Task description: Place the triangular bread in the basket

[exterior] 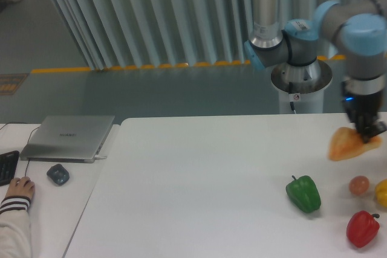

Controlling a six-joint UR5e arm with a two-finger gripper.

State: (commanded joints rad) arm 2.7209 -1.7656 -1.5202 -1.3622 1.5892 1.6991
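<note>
— Table [199, 173] first: what is sitting on it?

— Vegetables are lying by its right edge: a green pepper [303, 193], a red pepper [363, 228] near the front right corner, a yellow one [381, 193] cut off by the frame, and a small brown egg-shaped thing [358, 185].

— And the arm?

— Its gripper [366, 136] is hanging above the right edge, fingers pinching the triangular bread [348, 145], which is hovering in the air, clear of the tabletop.

— The basket?

— I cannot see it.

— Anything left?

— A laptop [68, 137], a mouse [57, 174] and someone's hand [18, 188] are resting on the side desk.
</note>
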